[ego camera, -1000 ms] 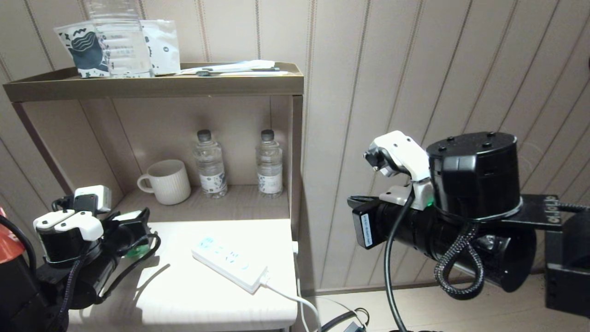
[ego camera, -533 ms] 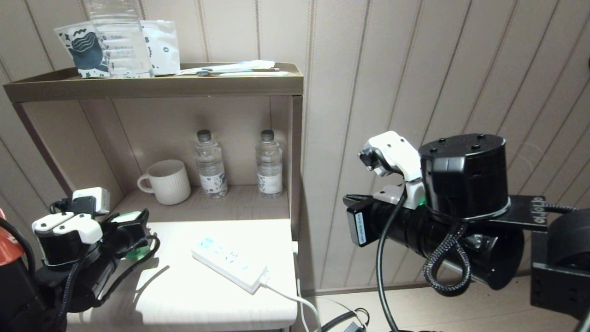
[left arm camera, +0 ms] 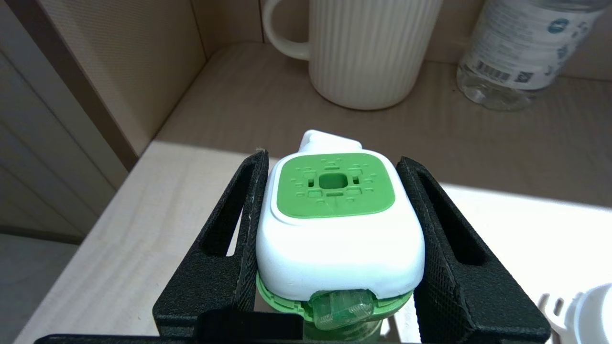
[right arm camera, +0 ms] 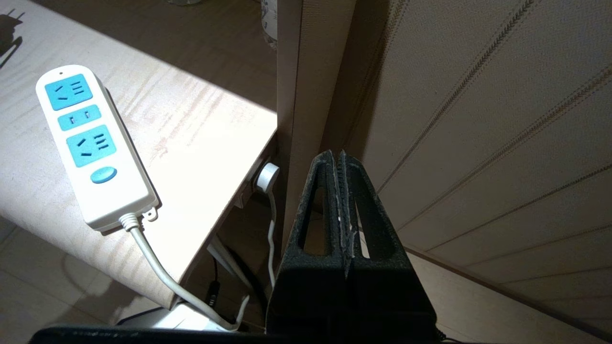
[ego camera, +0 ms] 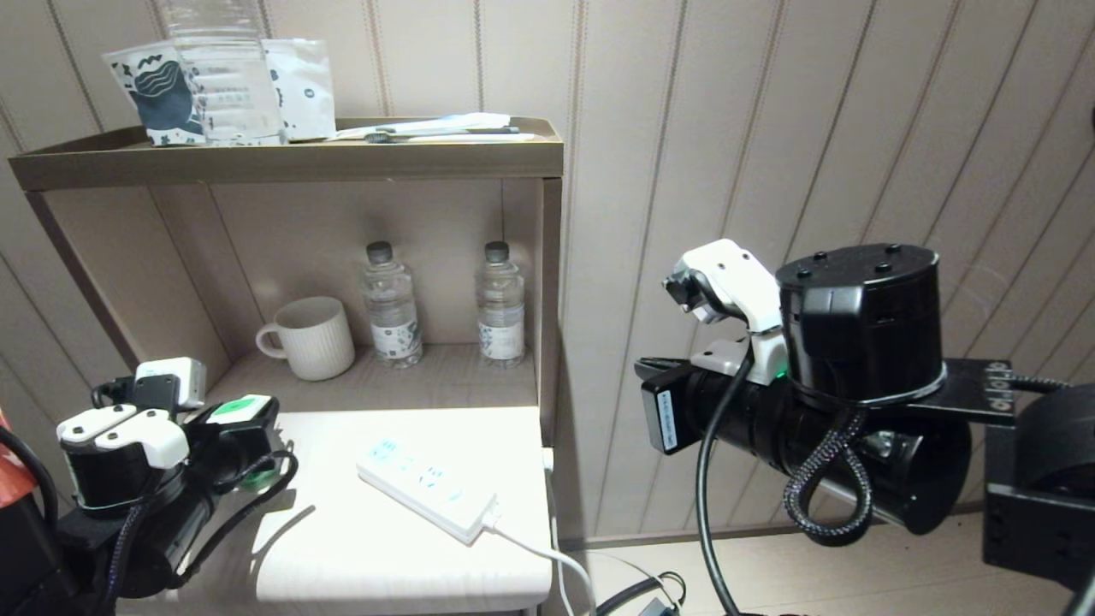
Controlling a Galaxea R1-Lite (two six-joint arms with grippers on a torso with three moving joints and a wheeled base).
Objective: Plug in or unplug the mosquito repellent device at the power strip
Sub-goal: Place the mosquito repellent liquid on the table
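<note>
Since the mosquito repellent device [left arm camera: 339, 229], small, light and smooth-shelled, sits clamped by its white head in my left gripper [left arm camera: 337, 248] above the table's left edge, well apart from the power strip [ego camera: 425, 488], I judge side-grip sound; right gripper [right arm camera: 342, 191] pressed together, idle.

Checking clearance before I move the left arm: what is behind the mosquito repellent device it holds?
Behind the mosquito repellent device, clamped in the left gripper, stand a ribbed white mug and a water bottle on the shelf. The device hides the tabletop directly under it.

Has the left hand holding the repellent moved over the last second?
Yes. The left hand has lowered the repellent slightly, judged against the mug.
</note>
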